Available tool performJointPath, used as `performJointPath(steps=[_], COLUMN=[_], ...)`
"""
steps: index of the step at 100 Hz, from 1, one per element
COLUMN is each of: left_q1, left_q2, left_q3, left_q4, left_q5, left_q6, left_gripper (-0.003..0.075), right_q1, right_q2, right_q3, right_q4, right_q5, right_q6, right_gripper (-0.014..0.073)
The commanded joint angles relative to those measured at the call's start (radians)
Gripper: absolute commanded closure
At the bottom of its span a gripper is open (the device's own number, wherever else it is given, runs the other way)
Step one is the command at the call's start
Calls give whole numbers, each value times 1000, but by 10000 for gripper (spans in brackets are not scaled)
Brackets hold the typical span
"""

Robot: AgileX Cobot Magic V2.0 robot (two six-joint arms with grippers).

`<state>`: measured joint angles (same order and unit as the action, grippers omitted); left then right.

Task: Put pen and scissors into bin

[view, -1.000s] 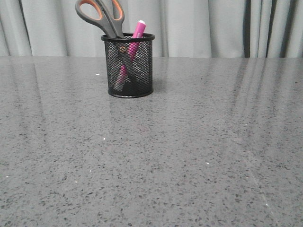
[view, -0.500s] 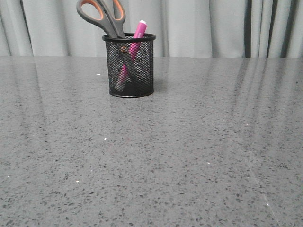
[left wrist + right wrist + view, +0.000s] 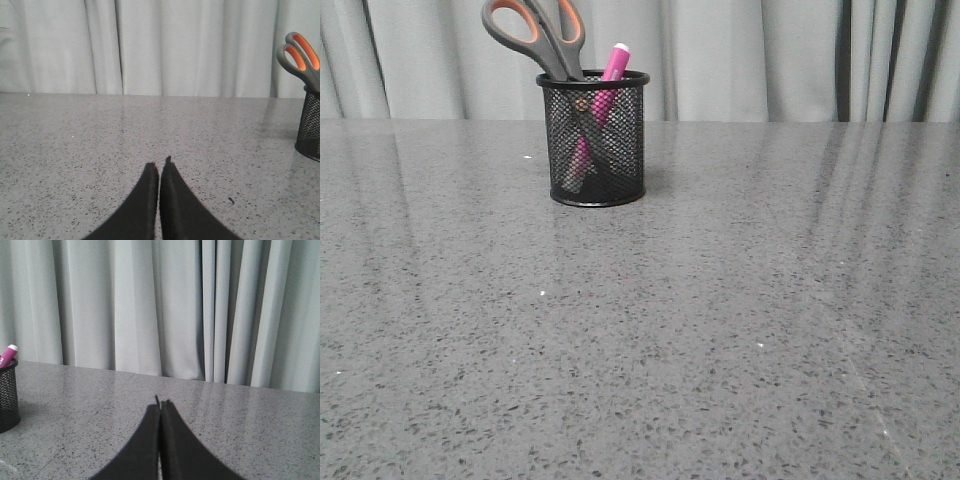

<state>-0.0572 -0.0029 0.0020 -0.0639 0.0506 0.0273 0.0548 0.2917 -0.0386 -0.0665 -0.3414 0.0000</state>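
Observation:
The black mesh bin (image 3: 595, 140) stands upright at the back of the table, left of centre. Inside it the scissors (image 3: 535, 35) stand blades down, their grey, orange-lined handles sticking out above the rim. The magenta pen (image 3: 612, 62) leans beside them, its whitish cap just above the rim. Neither gripper shows in the front view. In the left wrist view my left gripper (image 3: 159, 166) is shut and empty, with the bin (image 3: 309, 125) and scissors (image 3: 299, 57) off at the edge. My right gripper (image 3: 160, 404) is shut and empty too, far from the bin (image 3: 7, 395) and the pen (image 3: 7, 354).
A grey speckled stone table (image 3: 720, 320) fills the front view. Pale grey curtains (image 3: 770, 55) hang behind its far edge.
The picture shifted very slightly to the right between one second ago and half a second ago. Since then nothing has moved.

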Motion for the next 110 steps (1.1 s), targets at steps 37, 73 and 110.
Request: performJointPath(steps=[37,73,110], left_q1=[-1,-1,-1], left_q2=[-28,-28,-26], left_q3=[23,23,23], left_q4=[-3,-3,-3], left_q5=[-79,-79,-79], left_q6=[-11,-11,-11], left_gripper=[742,742,742], right_q1=[-5,-5,-8], right_q2=[-91,-316,-319], right_q3=[-26,68,66], right_q4=[67,41,26], right_q5=[93,341,420], right_q6=[-15,-15,-15], right_gripper=[662,662,662])
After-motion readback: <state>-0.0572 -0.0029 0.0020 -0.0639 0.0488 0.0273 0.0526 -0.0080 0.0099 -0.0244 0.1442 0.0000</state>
